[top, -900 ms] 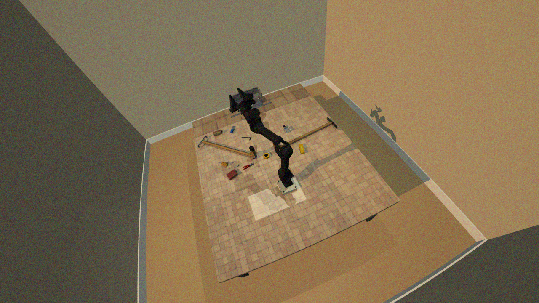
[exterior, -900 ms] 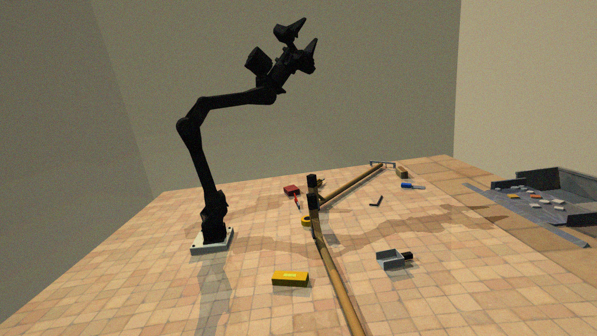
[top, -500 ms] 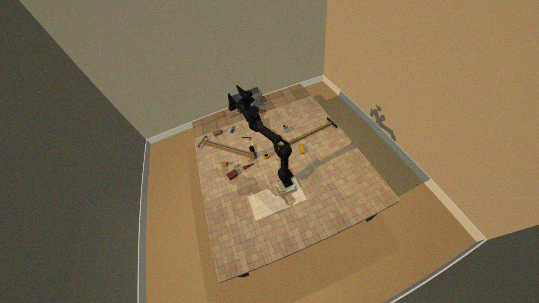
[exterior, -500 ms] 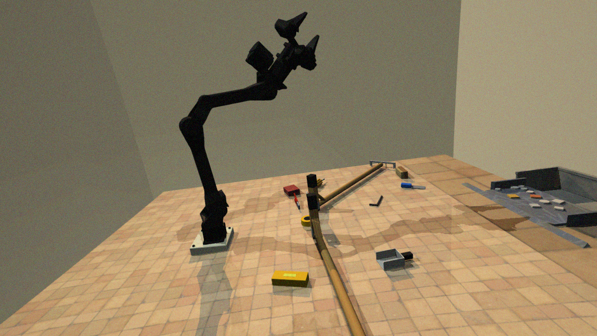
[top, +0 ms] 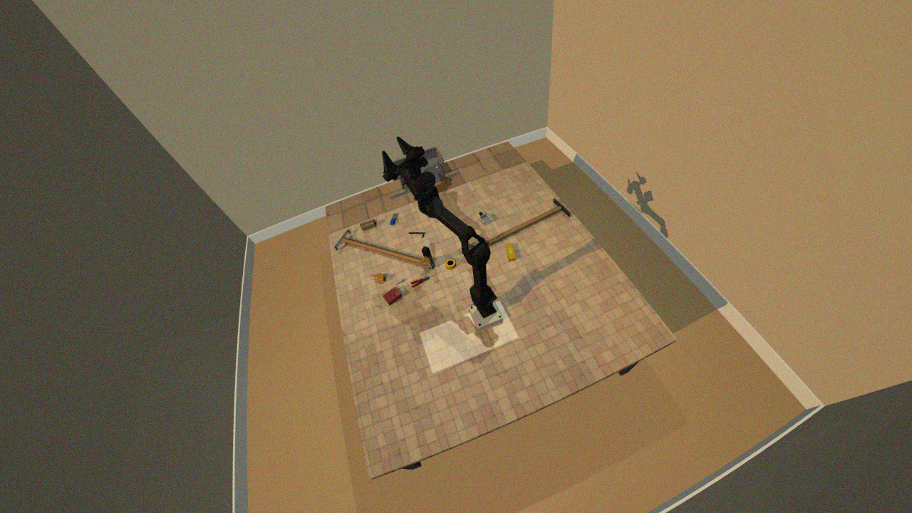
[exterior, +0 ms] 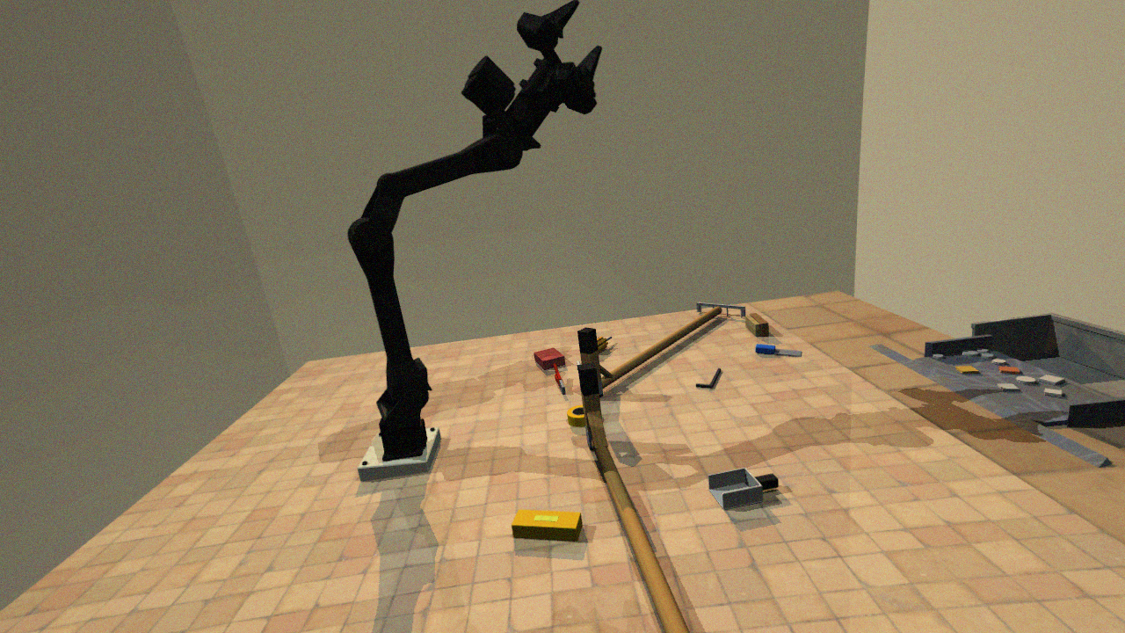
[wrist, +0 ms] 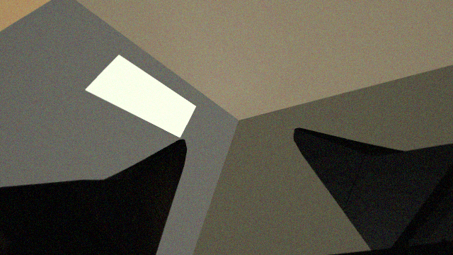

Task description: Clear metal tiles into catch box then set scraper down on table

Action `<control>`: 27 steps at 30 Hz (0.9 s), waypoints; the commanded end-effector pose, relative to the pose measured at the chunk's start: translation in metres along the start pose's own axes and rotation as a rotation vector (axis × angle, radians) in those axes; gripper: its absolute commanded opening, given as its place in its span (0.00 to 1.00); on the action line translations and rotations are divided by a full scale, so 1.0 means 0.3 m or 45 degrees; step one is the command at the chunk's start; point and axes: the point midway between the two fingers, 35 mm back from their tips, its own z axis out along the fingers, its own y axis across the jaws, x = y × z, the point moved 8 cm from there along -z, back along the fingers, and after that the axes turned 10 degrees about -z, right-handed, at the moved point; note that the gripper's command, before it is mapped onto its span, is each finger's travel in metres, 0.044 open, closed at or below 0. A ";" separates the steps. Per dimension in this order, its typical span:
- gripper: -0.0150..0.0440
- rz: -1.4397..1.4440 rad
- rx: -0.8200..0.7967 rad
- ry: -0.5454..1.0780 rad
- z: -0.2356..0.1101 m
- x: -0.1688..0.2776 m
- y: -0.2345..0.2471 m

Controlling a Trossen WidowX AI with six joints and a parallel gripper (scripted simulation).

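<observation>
My gripper [top: 392, 146] [exterior: 585, 27] [wrist: 239, 139] is open and empty. It is raised high above the table with its fingers pointing up, and the wrist view shows only walls and ceiling. The steel bench plate [exterior: 1030, 401] lies at the table's far side, with several small tiles [exterior: 1027, 379] on it. The dark-walled catch box [exterior: 1019, 334] stands at its end. In the top view the arm hides most of the plate. Two long wooden-handled tools lie flat on the table. One [top: 382, 250] [exterior: 660, 345] has a grey frame head, the other [top: 526, 223] [exterior: 631, 515] a dark cross head.
Loose items lie around the tools: a yellow block [exterior: 547, 525] [top: 510, 252], a small grey open box [exterior: 735, 488], a yellow tape ring [exterior: 577, 415], a red block [exterior: 548, 358], red pliers [top: 419, 281], a blue-handled tool [exterior: 774, 350] and a black hex key [exterior: 712, 381].
</observation>
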 end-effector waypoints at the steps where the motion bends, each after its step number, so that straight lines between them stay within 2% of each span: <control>1: 1.00 -0.005 -0.012 -0.002 0.021 0.009 0.027; 27: 1.00 -0.005 -0.011 -0.003 0.118 0.050 0.130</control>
